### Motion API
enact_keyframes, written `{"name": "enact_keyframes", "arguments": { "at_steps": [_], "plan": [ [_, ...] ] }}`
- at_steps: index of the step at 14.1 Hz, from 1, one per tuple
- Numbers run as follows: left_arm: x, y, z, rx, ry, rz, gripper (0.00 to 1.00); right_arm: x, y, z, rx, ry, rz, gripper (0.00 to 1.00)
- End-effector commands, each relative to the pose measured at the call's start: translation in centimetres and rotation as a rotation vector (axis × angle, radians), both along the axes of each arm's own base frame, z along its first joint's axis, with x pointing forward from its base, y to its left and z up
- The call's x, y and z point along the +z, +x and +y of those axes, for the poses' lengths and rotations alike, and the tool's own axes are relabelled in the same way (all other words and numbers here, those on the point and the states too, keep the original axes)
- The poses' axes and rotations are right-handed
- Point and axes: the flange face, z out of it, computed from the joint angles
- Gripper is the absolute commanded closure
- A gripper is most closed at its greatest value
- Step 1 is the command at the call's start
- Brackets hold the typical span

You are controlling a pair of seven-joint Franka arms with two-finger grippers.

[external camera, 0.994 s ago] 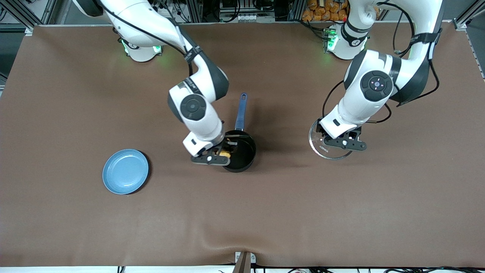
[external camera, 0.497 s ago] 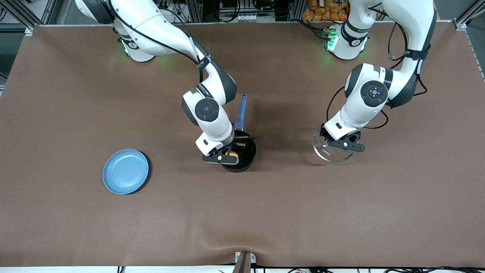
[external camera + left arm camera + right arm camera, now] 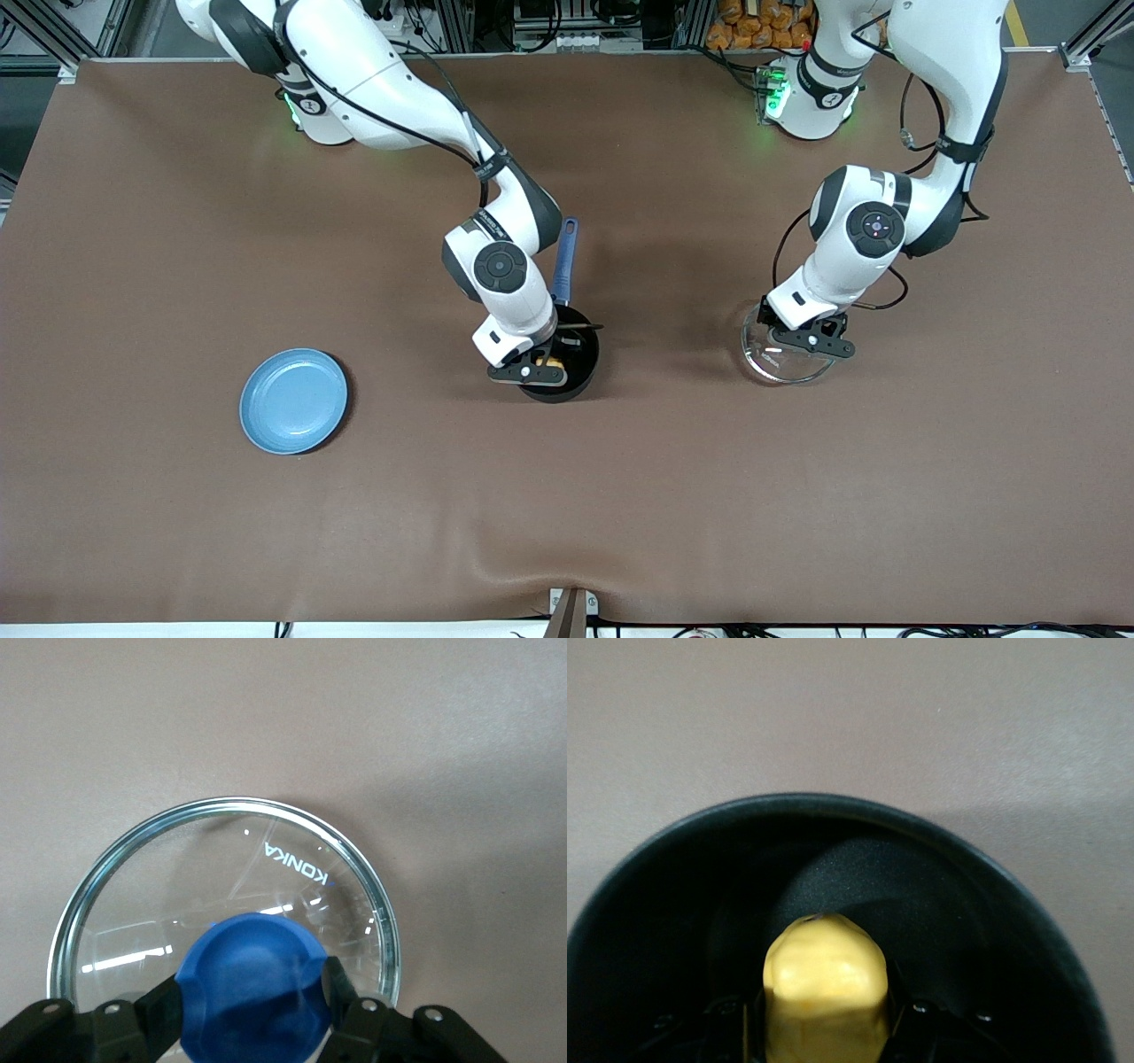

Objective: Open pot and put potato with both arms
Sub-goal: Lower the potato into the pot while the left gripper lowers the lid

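The black pot (image 3: 574,353) with its blue handle (image 3: 563,261) stands open mid-table. My right gripper (image 3: 542,361) is down inside the pot and shut on the yellow potato (image 3: 554,361). In the right wrist view the potato (image 3: 824,988) sits between the fingers over the pot's black floor (image 3: 939,895). My left gripper (image 3: 802,341) is shut on the blue knob (image 3: 252,988) of the clear glass lid (image 3: 780,359). The lid (image 3: 133,895) is low over the cloth toward the left arm's end of the table; I cannot tell whether it touches.
A light-blue plate (image 3: 293,400) lies on the brown cloth toward the right arm's end, nearer the front camera than the pot. The cloth has a fold near the front edge (image 3: 567,576).
My right gripper has moved with the potato from the pot's rim to inside the pot and lower. My left gripper has lowered the lid toward the cloth.
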Motion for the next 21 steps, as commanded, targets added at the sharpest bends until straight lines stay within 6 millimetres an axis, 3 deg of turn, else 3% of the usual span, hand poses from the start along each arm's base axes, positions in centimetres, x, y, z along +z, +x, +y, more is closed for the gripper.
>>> {"name": "enact_keyframes", "arguments": {
  "at_steps": [1, 2, 3, 4, 6, 7, 9, 13, 16, 19, 21],
  "plan": [
    [-0.4, -0.1, 0.2, -0.007, -0.013, -0.025, 0.62, -1.0, -0.3, 0.6, -0.010, -0.004, -0.020, 1.00],
    [-0.6, -0.1, 0.2, -0.008, -0.012, -0.023, 0.44, -1.0, -0.3, 0.6, -0.010, -0.004, -0.020, 1.00],
    [-0.6, -0.1, 0.2, -0.008, -0.012, -0.023, 0.19, -1.0, -0.2, 0.5, -0.012, -0.004, -0.020, 1.00],
    [-0.6, -0.1, 0.2, -0.008, -0.012, -0.023, 0.08, -1.0, 0.0, 0.3, -0.017, -0.005, -0.018, 1.00],
    [-0.5, -0.1, 0.1, -0.010, -0.013, -0.025, 0.04, -0.7, 0.5, -0.2, -0.025, -0.004, -0.019, 0.99],
    [-0.4, 0.0, 0.1, -0.011, -0.014, -0.027, 0.02, -0.3, 0.8, -0.4, -0.029, -0.003, -0.019, 0.79],
    [0.5, 0.4, 0.1, -0.017, -0.019, -0.045, 0.00, 0.2, 1.2, -0.8, -0.032, -0.002, -0.026, 0.00],
    [7.2, 3.1, -0.8, -0.003, -0.035, -0.082, 0.00, 2.1, 1.7, -1.3, -0.028, -0.018, -0.022, 0.00],
    [14.7, 5.0, -1.3, 0.010, -0.021, -0.027, 0.00, 5.4, 2.3, -2.1, -0.033, -0.046, -0.001, 0.00],
    [21.0, 5.4, -1.3, 0.016, -0.009, 0.022, 0.00, 9.6, 2.4, -2.9, -0.039, -0.059, 0.013, 0.00],
    [25.2, 5.3, -1.3, 0.016, -0.001, 0.037, 0.00, 13.6, 3.5, -5.0, -0.054, -0.065, -0.003, 0.00]
  ]
}}
